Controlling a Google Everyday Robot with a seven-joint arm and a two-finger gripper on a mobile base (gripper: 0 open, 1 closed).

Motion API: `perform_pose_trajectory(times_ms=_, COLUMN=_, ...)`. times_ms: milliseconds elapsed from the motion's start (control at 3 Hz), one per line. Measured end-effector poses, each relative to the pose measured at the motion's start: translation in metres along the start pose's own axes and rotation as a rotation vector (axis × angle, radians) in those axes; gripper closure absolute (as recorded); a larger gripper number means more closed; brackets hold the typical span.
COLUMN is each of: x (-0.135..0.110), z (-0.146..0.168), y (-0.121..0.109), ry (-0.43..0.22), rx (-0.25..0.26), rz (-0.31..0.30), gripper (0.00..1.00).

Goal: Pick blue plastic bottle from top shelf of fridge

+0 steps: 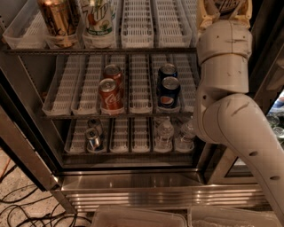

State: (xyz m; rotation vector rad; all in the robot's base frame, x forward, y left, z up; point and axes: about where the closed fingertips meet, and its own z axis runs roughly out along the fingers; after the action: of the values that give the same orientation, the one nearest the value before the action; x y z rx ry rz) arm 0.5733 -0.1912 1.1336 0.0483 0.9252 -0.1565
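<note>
Brushed, shiny stainless on the fridge [133, 188] sill. White slotted plastic lanes [137, 26] on the top shelf [174, 27], dark metal rail [111, 51]. Glossy metal cans [110, 95]. Smooth matt off-white plastic arm [222, 75]; gripper [224, 13] top right at the bottle [227, 4], yellowish, maybe rubbery.

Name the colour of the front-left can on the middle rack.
Red: the round metal can, camera view. The gripper is up at top right.
</note>
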Motion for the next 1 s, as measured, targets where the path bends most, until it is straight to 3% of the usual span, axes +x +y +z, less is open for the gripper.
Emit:
perform_pose_trajectory(times_ms=333, x=-0.016, z=-0.018, y=-0.004, ry=-0.065, rx=-0.02, rz=-0.02, gripper=1.0)
perform_pose_trajectory(times_ms=1000, x=-0.037, z=-0.06, y=-0.008, ry=-0.118, rx=-0.097, rz=-0.055, gripper=1.0)
